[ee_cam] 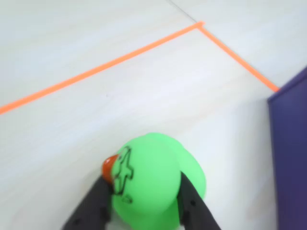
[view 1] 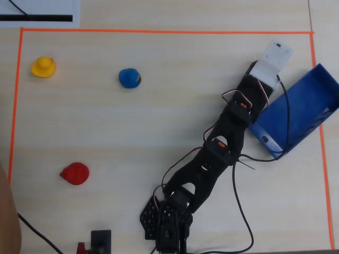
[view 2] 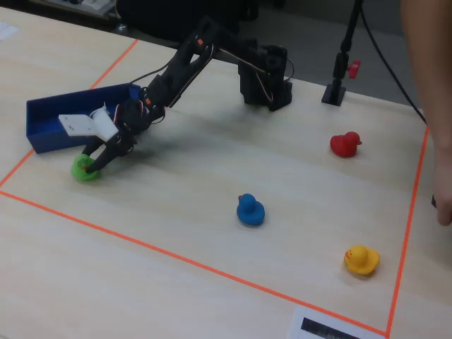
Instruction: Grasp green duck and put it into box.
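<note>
Currently, the green duck [ee_cam: 152, 184] is sitting between the two black fingers [ee_cam: 189, 201], which are closing against its sides in the wrist view, its orange beak pointing left there. In the fixed view the green duck [view 2: 84, 169] is resting on or just above the table [view 2: 212, 233]; which of the two cannot be told. It is lying just in front of the box [view 2: 49, 127], outside its near wall, inside the orange tape border [view 2: 141, 244].

In the overhead view the duck is hidden beneath the arm [view 1: 222, 143] and its white wrist camera housing [view 1: 273, 61].

- The box [view 1: 304, 108], dark blue and open-topped, is lying at the right edge of the overhead view, straddling the tape line, with the arm's black cable trailing over it.
- The blue duck [view 2: 250, 210] is standing near the table's middle, well apart from the arm.
- The red duck [view 2: 345, 144] is standing toward the right in the fixed view.
- The yellow duck [view 2: 361, 259] is standing near the tape's right corner.
- The arm's base [view 2: 267, 78] is standing at the far table edge in the fixed view.
</note>
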{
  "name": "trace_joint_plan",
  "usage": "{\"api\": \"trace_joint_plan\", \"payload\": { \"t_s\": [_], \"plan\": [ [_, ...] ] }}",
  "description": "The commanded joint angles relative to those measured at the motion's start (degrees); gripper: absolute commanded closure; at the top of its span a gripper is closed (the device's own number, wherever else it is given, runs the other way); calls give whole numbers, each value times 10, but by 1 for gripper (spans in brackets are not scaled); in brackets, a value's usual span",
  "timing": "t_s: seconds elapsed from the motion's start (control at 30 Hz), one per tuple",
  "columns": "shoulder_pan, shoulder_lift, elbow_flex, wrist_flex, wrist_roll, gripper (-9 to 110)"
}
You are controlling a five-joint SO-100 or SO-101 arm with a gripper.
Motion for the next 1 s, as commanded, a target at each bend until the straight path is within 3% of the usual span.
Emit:
{"api": "trace_joint_plan", "payload": {
  "t_s": [0.0, 0.4, 0.73, 0.97],
  "plan": [
    [4, 22, -2, 4, -6, 97],
    [11, 58, -12, 32, -8, 101],
    [17, 206, -47, 131, 84, 101],
    [80, 234, -71, 160, 91, 101]
  ]
}}
